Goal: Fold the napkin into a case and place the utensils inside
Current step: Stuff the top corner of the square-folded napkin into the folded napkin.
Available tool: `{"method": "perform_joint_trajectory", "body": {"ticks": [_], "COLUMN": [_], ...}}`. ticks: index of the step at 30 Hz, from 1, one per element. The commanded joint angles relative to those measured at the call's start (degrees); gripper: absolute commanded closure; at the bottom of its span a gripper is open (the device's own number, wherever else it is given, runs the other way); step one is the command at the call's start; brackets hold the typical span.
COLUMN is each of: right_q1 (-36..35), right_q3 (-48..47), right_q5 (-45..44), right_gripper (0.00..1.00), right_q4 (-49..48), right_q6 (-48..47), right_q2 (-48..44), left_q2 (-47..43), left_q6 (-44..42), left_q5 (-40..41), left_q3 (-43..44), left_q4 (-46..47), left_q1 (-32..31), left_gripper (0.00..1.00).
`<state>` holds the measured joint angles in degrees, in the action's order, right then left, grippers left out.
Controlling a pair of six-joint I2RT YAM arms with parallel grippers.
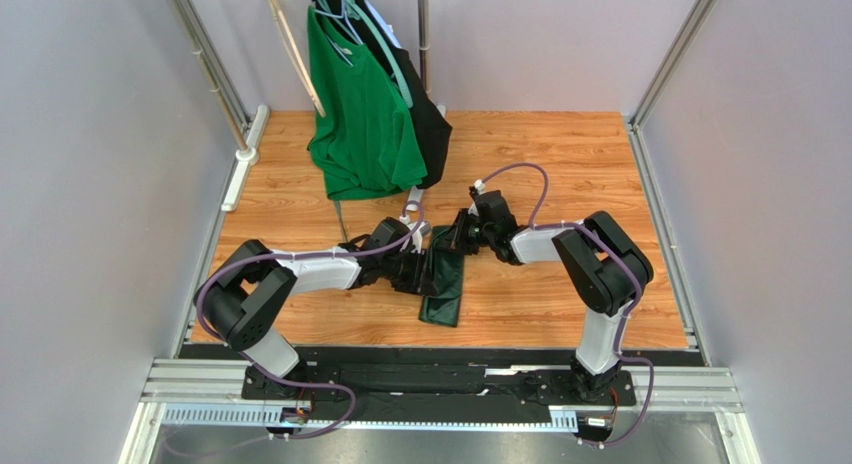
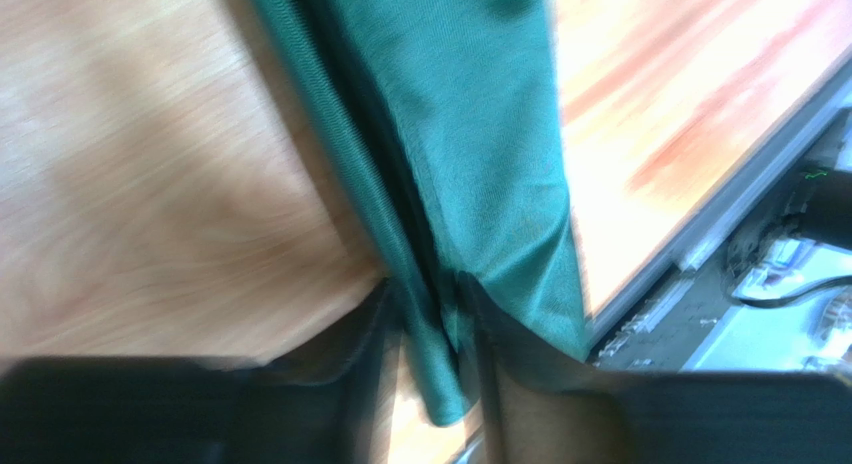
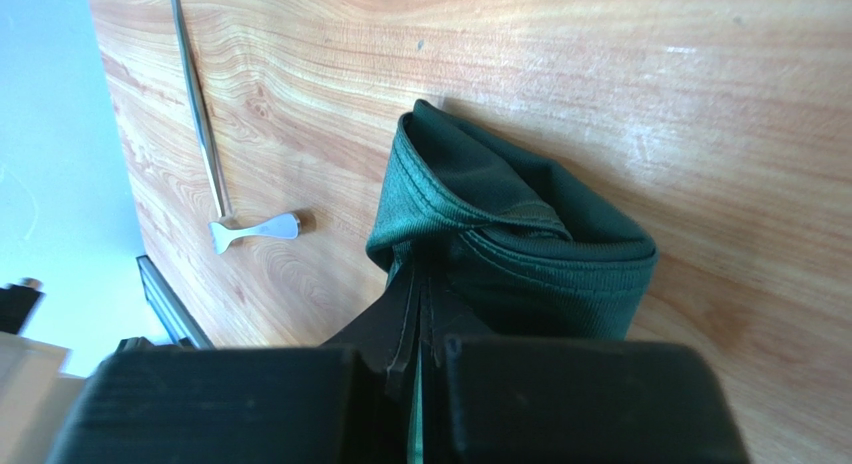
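Observation:
The napkin (image 1: 446,292) is a dark green cloth folded into a narrow strip on the wooden table (image 1: 560,164), between the two arms. My left gripper (image 1: 418,274) is at its left edge. In the left wrist view my left gripper (image 2: 428,304) is closing on a folded edge of the napkin (image 2: 470,134). My right gripper (image 1: 458,239) is at the strip's far end. In the right wrist view my right gripper (image 3: 425,274) pinches the rolled end of the napkin (image 3: 500,234). No utensil shows clearly.
A bright green T-shirt (image 1: 365,114) and a black garment (image 1: 432,129) hang from a rack at the back. A thin silver rod with a flat end (image 3: 255,229) lies left of the napkin; I cannot tell what it is. The table's front rail (image 2: 700,244) is close.

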<state>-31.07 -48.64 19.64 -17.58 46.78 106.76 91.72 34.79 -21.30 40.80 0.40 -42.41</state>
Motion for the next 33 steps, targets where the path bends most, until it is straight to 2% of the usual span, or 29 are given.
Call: {"method": "perform_joint_trajectory", "body": {"ticks": [1,2,4,5,8,11,12,15,17,18,20,22,23,27,33], "right_q1": [0.66,0.75,0.66,0.75,1.18,2.67,3.03,3.74,3.39,3.21,1.81,0.14,-1.61,-5.14,-9.01], "right_q3": [-1.89,-2.07,-3.47,-4.26,-3.92,-1.64,-0.93,1.53,5.02,6.79,10.91,13.21,15.31,20.50,23.24], "right_q5": [-1.98,-1.62,-0.31,0.05,1.54,1.63,1.54,2.25,3.90,7.05,7.96,8.31,8.40,8.84,6.38], "right_gripper": [1.00,1.00,1.00,0.99,0.85,0.73,0.67,0.60,0.59,0.60,0.64,0.75,0.84,1.00,1.00], "right_q4": [4.49,5.36,7.81,12.53,18.26,23.02,23.90,27.33,26.21,24.63,20.67,16.12,14.78,6.00,0.98], "right_q6": [-3.98,-4.68,-6.08,-6.87,-10.57,-12.77,-13.29,-15.84,-14.80,-13.66,-10.85,-7.96,-6.81,-0.39,3.13], "right_q2": [-0.14,-0.67,-1.99,-3.21,-8.38,-12.96,-15.94,-20.96,-22.12,-22.90,-24.31,-26.68,-27.21,-27.05,-26.87], "left_q2": [0.74,0.65,0.48,0.21,0.47,-0.05,-0.23,-0.93,-1.81,-1.98,-1.99,-1.55,-1.46,-0.93,0.91], "left_q6": [0.54,0.63,1.07,1.34,2.65,5.99,6.95,9.33,10.04,11.43,12.67,14.95,16.35,19.61,24.09], "left_q5": [0.82,1.34,1.87,1.96,0.48,-0.67,-0.93,-0.76,-0.06,0.20,0.03,0.20,0.29,1.70,3.89], "left_q3": [-3.26,-3.61,-4.32,-5.28,-6.78,-9.76,-10.55,-11.97,-13.02,-13.63,-14.60,-15.56,-15.92,-17.24,-18.38], "left_q4": [-4.28,-4.01,-2.09,-1.20,3.19,8.99,11.96,14.00,15.15,17.59,20.50,23.05,25.06,29.30,35.09], "left_q1": [-0.48,-0.56,-0.57,-0.48,-0.56,-0.56,-0.57,-0.57,-0.57,-0.57,-0.57,-0.57,-0.57,-0.74,-1.71], "left_gripper": [0.73,0.75,0.87,0.93,1.00,1.00,1.00,1.00,1.00,1.00,1.00,1.00,1.00,1.00,1.00]}}
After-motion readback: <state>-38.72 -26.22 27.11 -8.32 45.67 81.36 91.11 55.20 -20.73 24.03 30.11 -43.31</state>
